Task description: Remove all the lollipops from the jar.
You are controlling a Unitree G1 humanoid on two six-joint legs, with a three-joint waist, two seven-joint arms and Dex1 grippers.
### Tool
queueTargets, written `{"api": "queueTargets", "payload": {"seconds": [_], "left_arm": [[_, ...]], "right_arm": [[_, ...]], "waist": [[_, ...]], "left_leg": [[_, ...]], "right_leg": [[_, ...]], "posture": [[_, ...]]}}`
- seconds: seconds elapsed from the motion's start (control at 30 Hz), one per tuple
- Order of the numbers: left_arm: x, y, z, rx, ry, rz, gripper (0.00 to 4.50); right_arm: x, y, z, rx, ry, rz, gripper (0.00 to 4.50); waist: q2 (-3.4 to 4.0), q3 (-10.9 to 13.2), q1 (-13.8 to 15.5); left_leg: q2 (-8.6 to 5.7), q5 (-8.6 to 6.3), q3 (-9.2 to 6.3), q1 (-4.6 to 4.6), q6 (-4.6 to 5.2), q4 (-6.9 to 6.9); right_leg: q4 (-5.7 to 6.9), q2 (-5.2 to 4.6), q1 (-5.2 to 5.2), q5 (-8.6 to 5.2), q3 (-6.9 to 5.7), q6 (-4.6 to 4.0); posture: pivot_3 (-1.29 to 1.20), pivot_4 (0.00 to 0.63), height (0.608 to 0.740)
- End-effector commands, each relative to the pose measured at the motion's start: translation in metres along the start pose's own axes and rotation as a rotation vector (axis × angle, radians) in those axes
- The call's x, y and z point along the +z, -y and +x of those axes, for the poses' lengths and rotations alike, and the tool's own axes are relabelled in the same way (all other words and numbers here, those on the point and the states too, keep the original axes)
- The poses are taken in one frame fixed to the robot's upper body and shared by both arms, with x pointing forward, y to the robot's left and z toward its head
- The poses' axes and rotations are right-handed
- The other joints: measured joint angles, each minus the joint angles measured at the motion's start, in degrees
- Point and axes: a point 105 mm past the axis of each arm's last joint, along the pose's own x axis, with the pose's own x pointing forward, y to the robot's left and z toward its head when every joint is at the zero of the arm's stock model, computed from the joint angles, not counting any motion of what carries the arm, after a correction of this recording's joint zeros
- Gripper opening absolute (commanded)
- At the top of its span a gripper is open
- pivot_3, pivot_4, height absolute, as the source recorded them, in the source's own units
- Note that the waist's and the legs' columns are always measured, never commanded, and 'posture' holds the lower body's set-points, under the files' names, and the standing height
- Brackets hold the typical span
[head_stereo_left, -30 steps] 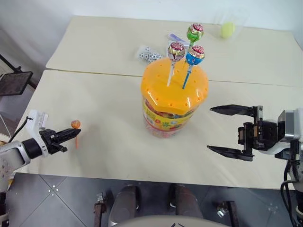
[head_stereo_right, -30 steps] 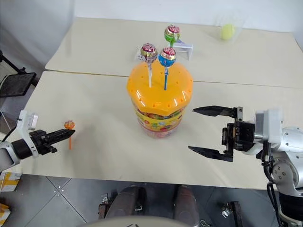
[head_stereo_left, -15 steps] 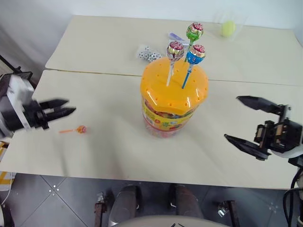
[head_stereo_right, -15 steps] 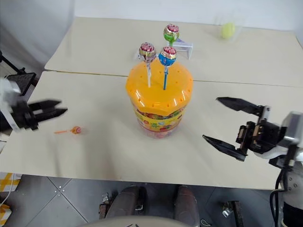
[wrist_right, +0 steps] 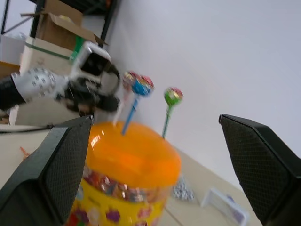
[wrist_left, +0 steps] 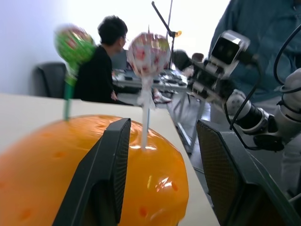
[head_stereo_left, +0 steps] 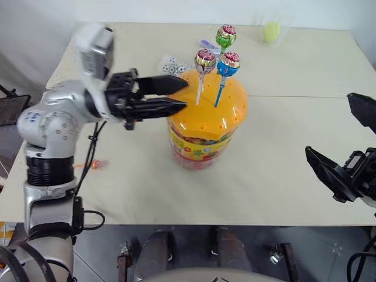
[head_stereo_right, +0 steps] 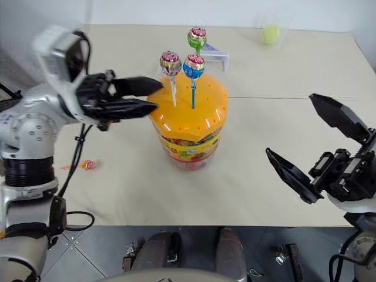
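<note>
Orange-wrapped, one of the lollipops point(head_stereo_left: 98, 164) lay on the table point(head_stereo_left: 264, 170), out; right gripper point(head_stereo_left: 352, 147) hung far off, jaws wide. Left gripper point(head_stereo_left: 179, 94), jaws apart and empty, reached the jar point(head_stereo_left: 205, 126), where three lollipops point(head_stereo_left: 205, 60) remained in the lid.

Two pale cream rectangular tables point(head_stereo_left: 305, 147) stand pushed together, their seam running across behind a large clear plastic jar with a domed orange lid point(head_stereo_left: 207, 126), which stands on the near table. An orange-wrapped lollipop on an orange stick point(head_stereo_right: 87, 165) lies flat on the near table, well to the jar's left. On the far table lie a cluster of small white dice point(head_stereo_left: 171, 66), a small clear flat packet point(head_stereo_right: 216, 54) and a clear cup holding a yellow-green ball point(head_stereo_left: 271, 29).
</note>
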Motion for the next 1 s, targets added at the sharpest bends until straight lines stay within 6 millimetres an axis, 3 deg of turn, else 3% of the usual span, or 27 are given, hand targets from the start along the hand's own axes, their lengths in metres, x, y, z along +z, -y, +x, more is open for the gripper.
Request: {"api": "queueTargets", "payload": {"seconds": [0.03,0.23,0.33,0.53,0.77,0.9,0.97,1.0], "left_arm": [[0.004,-0.004,0.011,0.040,-0.057,0.050,2.34],[0.002,-0.008,0.018,0.052,-0.074,0.039,2.34],[0.007,-0.008,0.016,0.047,-0.042,0.038,1.82],[0.013,-0.008,0.017,0.026,0.007,0.038,0.01],[0.023,-0.004,0.017,0.005,0.103,0.050,0.01],[0.064,-0.022,-0.017,0.134,0.427,0.003,0.01],[0.072,-0.030,-0.040,0.221,0.498,-0.023,0.01],[0.066,-0.036,-0.058,0.310,0.467,-0.044,0.01]], "right_arm": [[0.000,-0.003,-0.004,-0.024,-0.011,-0.013,4.50],[-0.005,-0.006,-0.007,-0.037,-0.028,0.007,4.50],[-0.007,-0.007,-0.008,-0.032,-0.033,0.017,4.50],[-0.010,-0.008,-0.008,-0.005,-0.038,0.036,4.50],[-0.014,-0.011,-0.008,0.043,-0.045,0.057,4.50],[-0.020,-0.023,-0.005,0.170,-0.047,0.101,4.50],[-0.024,-0.028,-0.005,0.240,-0.056,0.117,4.50],[-0.027,-0.031,-0.006,0.299,-0.068,0.123,4.50]], "waist": [[-0.01,0.00,0.49],[-0.01,-0.01,1.10],[-0.01,-0.01,1.05],[-0.01,0.00,0.96],[-0.01,0.00,1.02],[-0.03,0.01,0.92],[-0.02,0.00,0.56],[-0.02,0.00,0.43]], "left_leg": [[0.00,-0.01,0.00,-0.01,0.02,0.02],[-0.05,-0.05,0.01,-0.02,0.11,0.10],[-0.05,-0.05,0.01,-0.01,0.11,0.10],[-0.05,-0.05,0.01,-0.03,0.11,0.10],[-0.05,-0.05,0.01,-0.04,0.11,0.10],[-0.02,-0.05,-0.08,-0.02,0.11,0.11],[0.00,-0.04,-0.15,0.02,0.13,0.11],[0.00,-0.04,-0.15,0.02,0.13,0.09]], "right_leg": [[-0.02,0.00,0.00,0.00,0.01,0.00],[-0.10,-0.01,0.08,0.00,0.10,0.01],[-0.07,0.00,0.07,0.00,0.10,0.01],[-0.09,0.00,0.06,0.00,0.10,0.01],[-0.09,0.00,0.06,0.00,0.10,0.01],[-0.08,0.00,0.05,0.00,0.11,0.01],[-0.05,0.01,0.04,0.00,0.13,0.01],[-0.06,0.01,0.03,0.00,0.15,0.01]], "posture": [[0.00,0.150,0.740],[0.00,0.150,0.740],[0.00,0.150,0.740],[0.00,0.150,0.740],[0.00,0.150,0.740],[0.00,0.150,0.740],[0.00,0.150,0.740],[0.00,0.150,0.740]]}}
